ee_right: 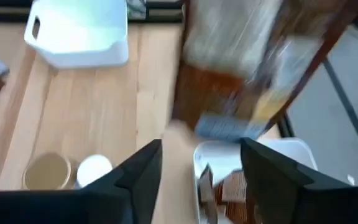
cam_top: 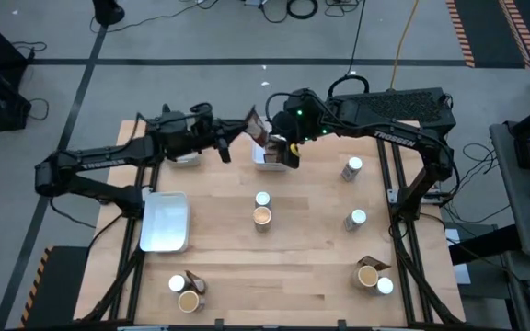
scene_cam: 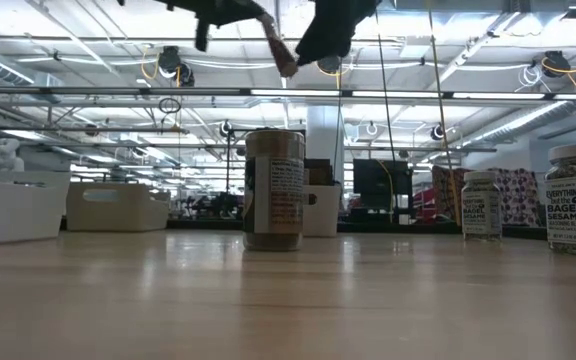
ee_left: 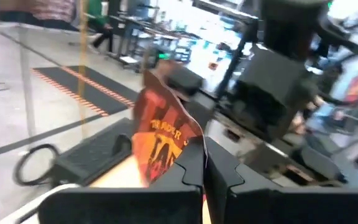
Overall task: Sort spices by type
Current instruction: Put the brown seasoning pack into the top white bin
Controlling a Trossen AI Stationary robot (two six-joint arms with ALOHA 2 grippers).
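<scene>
A dark brown spice packet [cam_top: 254,123] hangs in the air over the table's far middle, with my left gripper [cam_top: 236,133] shut on it. My right gripper [cam_top: 290,147] is open just right of the packet [ee_right: 247,74], its fingers [ee_right: 143,180] spread apart from it. Under them stands a white tray [cam_top: 267,158] with packets [ee_right: 229,186] inside. White-topped jars [cam_top: 262,199] [cam_top: 352,167] [cam_top: 357,219] and a tan-topped jar [cam_top: 262,216] stand on their bases on the table. My left gripper pinches the packet's edge [ee_left: 180,163] between its two fingers [ee_left: 185,180]. The fingers lie level and come from the table's left. The packet hangs down tilted from the fingertips, lifted clear above the tray.
A second white tray [cam_top: 166,221] sits at the near left, and another [cam_top: 187,158] lies under my left arm. Near the front left are two jars and a packet [cam_top: 187,290]. A like group [cam_top: 374,275] stands at the front right. Bare wood lies between them.
</scene>
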